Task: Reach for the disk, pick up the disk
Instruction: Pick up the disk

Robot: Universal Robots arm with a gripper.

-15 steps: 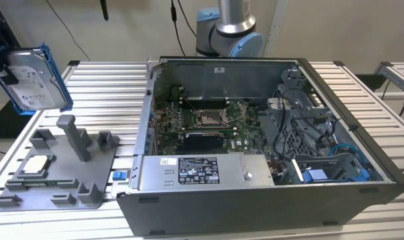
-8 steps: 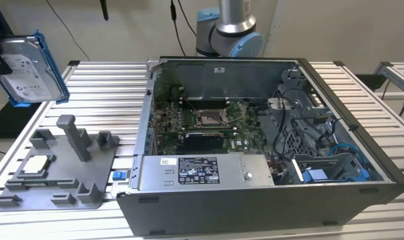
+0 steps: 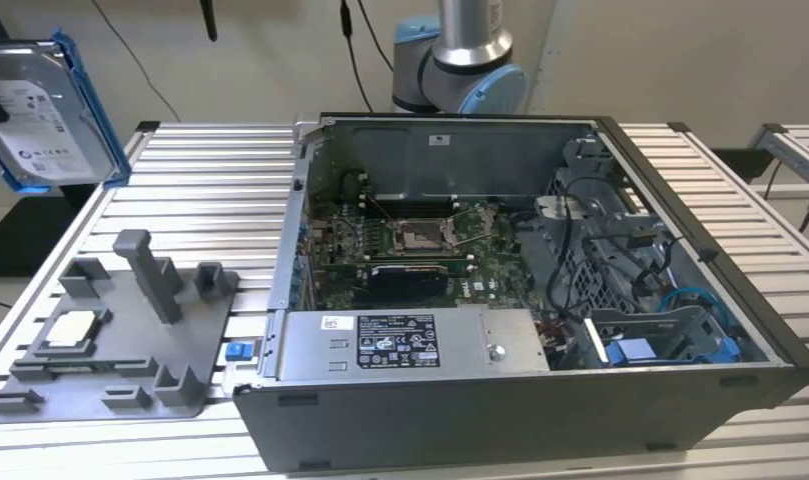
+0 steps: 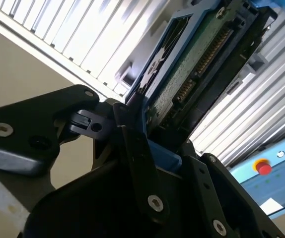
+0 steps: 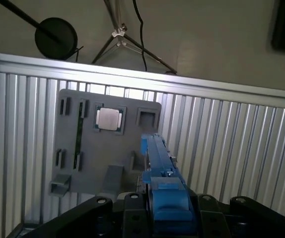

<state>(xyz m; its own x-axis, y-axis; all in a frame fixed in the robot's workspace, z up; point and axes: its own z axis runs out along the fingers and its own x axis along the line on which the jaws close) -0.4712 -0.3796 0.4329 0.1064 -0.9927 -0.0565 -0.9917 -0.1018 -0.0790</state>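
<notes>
Looking through the second wrist view, I see the gripper (image 4: 165,153) with its black metal fingers (image 4: 135,148) clamped narrow on the blue plastic frame of the disk (image 4: 192,64), green circuit board showing. In the exterior view the flat silver disk hangs upright at the exterior view's far left, off the ribbed aluminium table (image 3: 204,190). Nearer lies a grey moulded fixture (image 3: 124,330) holding a square chip (image 3: 68,328). The open computer case (image 3: 511,410) stands to the right.

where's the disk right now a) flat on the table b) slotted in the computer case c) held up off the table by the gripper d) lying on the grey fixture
c: the disk hangs in the air, its blue edge clamped in the gripper.
</notes>
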